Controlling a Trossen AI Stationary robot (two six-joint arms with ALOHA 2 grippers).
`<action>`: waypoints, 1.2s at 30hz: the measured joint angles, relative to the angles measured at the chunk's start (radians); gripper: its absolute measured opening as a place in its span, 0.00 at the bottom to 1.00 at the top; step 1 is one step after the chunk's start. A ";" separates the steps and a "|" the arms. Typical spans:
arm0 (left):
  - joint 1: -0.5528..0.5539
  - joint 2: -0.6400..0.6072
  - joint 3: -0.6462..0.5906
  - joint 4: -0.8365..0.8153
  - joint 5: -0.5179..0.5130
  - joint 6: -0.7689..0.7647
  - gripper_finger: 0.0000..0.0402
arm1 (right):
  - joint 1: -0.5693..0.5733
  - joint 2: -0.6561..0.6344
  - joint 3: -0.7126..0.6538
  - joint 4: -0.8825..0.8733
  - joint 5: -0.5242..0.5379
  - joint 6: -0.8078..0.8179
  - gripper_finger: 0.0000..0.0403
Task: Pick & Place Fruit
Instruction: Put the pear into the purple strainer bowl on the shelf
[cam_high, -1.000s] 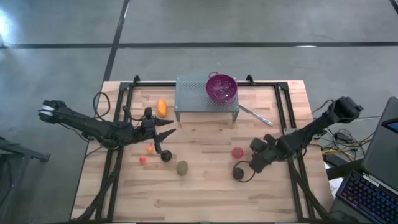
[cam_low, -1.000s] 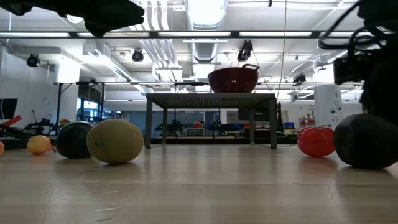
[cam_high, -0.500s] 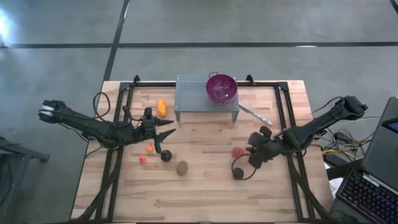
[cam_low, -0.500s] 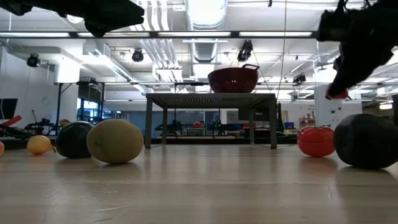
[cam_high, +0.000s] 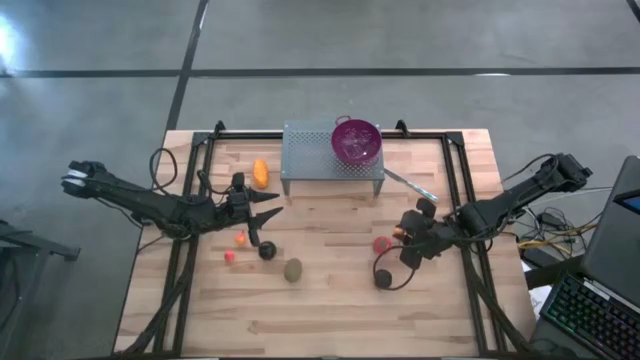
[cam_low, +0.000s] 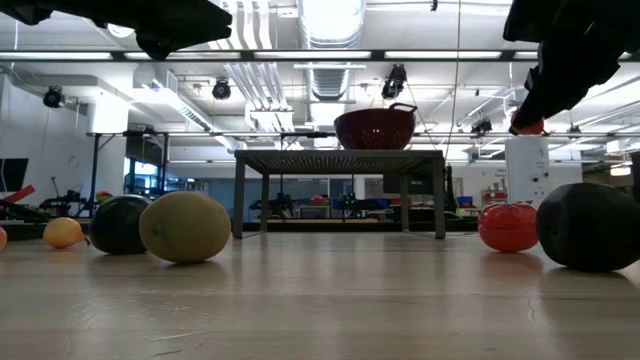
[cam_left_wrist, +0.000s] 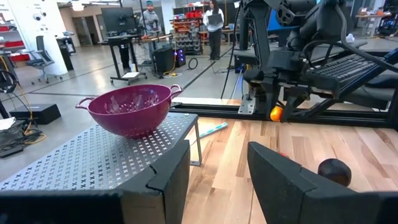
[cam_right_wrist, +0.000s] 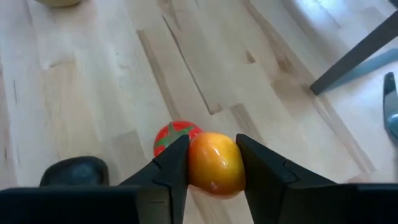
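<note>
While your right hand (cam_right_wrist: 211, 163) is clamped on a small orange ball (cam_right_wrist: 215, 163), it hangs above the tabletop (cam_high: 330, 305), over a red fruit (cam_right_wrist: 176, 135) with a near-black round (cam_high: 384, 279) close by. Your left hand (cam_high: 272, 208) waits parted and empty, beside the remaining fruits.

Both arms are dark, almost black, and built of slim jointed segments. The left arm (cam_high: 150, 205) has a pale, whitish part at its outer end, and a black cable makes a loop beside it. The right arm (cam_high: 510, 205) also carries black cables that curl near its wrist. The fingers (cam_right_wrist: 165, 171) of the right gripper (cam_right_wrist: 211, 165) are matte black, flat-sided and wedge-shaped, with angular edges. The left gripper (cam_left_wrist: 217, 168) has the same blocky black fingers.
</note>
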 joint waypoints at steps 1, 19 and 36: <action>0.000 0.000 0.000 0.000 0.000 0.000 0.42 | 0.000 -0.001 0.000 0.000 0.003 0.000 0.30; 0.000 0.000 0.000 0.000 0.000 0.000 0.42 | -0.024 -0.003 0.003 -0.001 0.029 -0.018 0.29; 0.000 0.000 0.000 0.000 0.000 0.000 0.42 | -0.028 -0.004 0.003 -0.002 0.028 -0.057 0.27</action>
